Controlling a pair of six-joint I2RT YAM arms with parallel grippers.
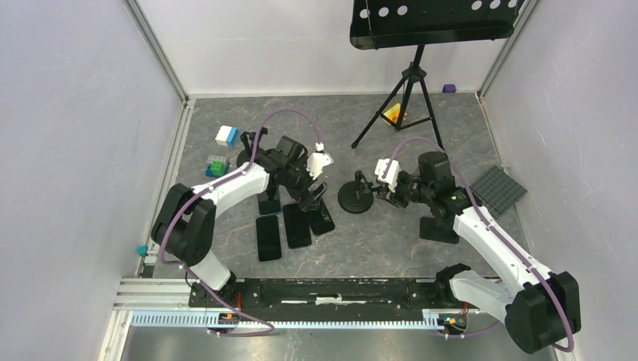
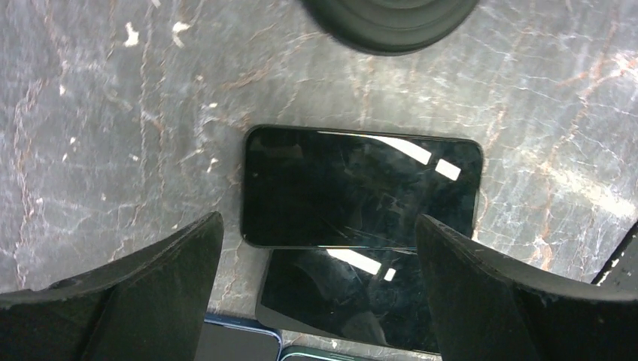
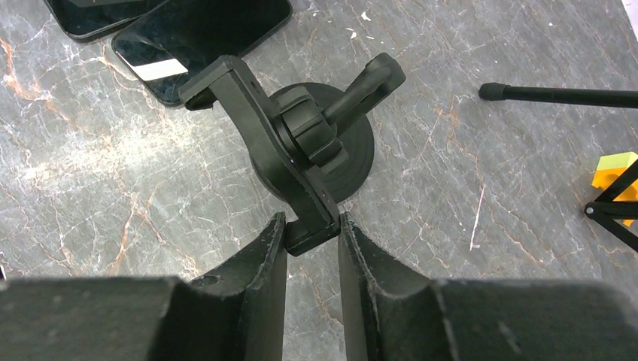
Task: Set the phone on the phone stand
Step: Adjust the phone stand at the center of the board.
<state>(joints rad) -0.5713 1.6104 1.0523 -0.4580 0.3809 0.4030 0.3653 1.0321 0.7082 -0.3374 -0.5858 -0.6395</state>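
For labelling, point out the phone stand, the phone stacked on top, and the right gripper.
phone stand point(image 3: 308, 139): right wrist view, central knob.
top phone point(image 2: 361, 188): left wrist view, screen centre.
right gripper point(image 3: 312, 226): right wrist view, between fingertips.

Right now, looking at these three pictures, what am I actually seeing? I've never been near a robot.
Two robot arms are bolted at the near edge of a table. The wide picture looks down from above; the other two come from a camera on each wrist. Several phones lie flat on the table beside a black phone stand. The left gripper hangs open over one phone, holding nothing. The right gripper pinches the stand's clamp bar. A tripod and toy blocks sit further back.
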